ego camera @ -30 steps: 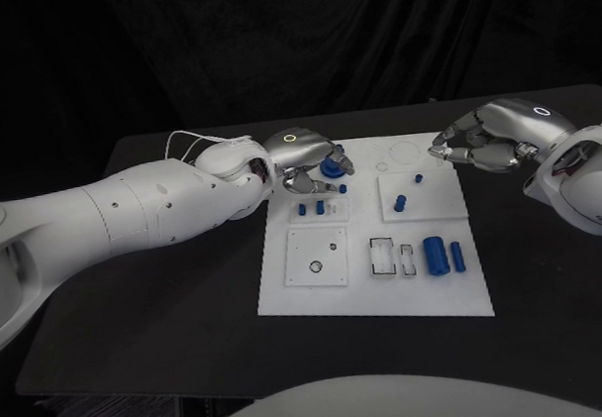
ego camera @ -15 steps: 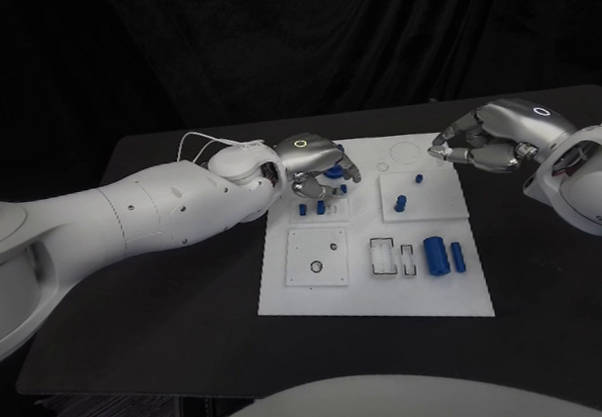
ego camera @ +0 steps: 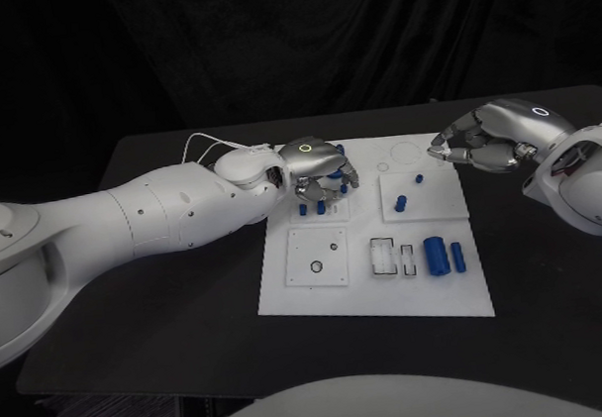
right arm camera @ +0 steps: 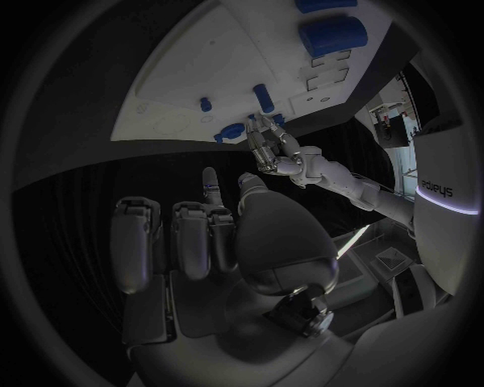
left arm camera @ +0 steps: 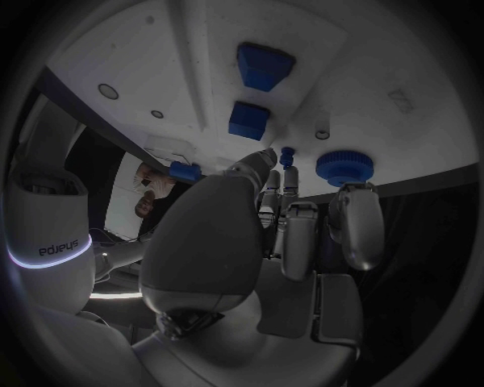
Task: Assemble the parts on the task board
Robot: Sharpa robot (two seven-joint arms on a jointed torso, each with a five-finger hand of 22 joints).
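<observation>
The left hand (ego camera: pixel 315 170) hung over the far left corner of the white rectangular task board (ego camera: pixel 375 301), its fingers (left arm camera: pixel 289 211) parted around a small blue peg (left arm camera: pixel 287 155) at their tips. Just beside it lay a round blue toothed wheel (left arm camera: pixel 345 167). Further right, a short blue cylinder (ego camera: pixel 403 201) rested on a raised white square, and two larger blue blocks (ego camera: pixel 444 253) lay nearer. The right hand (ego camera: pixel 492 140) hovered by the board's far right corner, fingers curled in on nothing.
</observation>
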